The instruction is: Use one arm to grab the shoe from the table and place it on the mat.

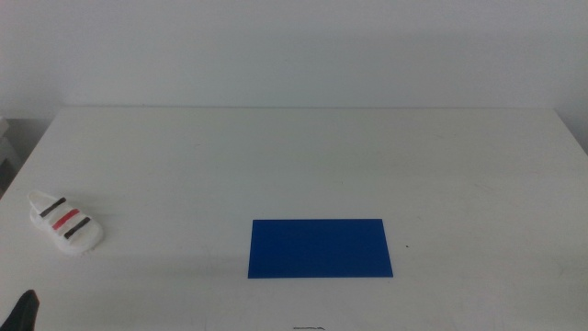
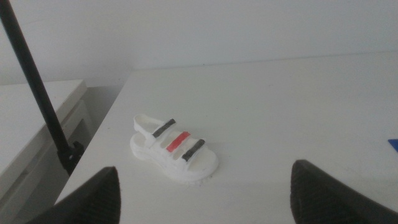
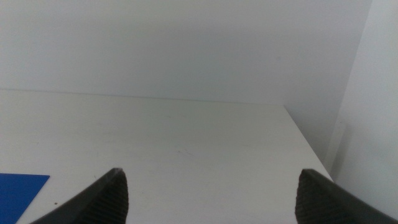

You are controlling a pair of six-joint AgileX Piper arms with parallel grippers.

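Both grippers wait wide open and empty, the left gripper [image 2: 205, 193] facing the shoe [image 2: 175, 149].

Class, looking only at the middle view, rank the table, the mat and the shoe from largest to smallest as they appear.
1. The table, which fills most of the view.
2. The mat, a blue rectangle lying on it.
3. The shoe, near the table's left edge, clearly smaller than the mat.

Left pincer [image 2: 205, 193] hangs low with its jaws spread wide and nothing between them, only a dark tip of it peeking in at the middle view's bottom-left corner, while the right pincer [image 3: 211, 196] waits out of that view, jaws equally wide apart.
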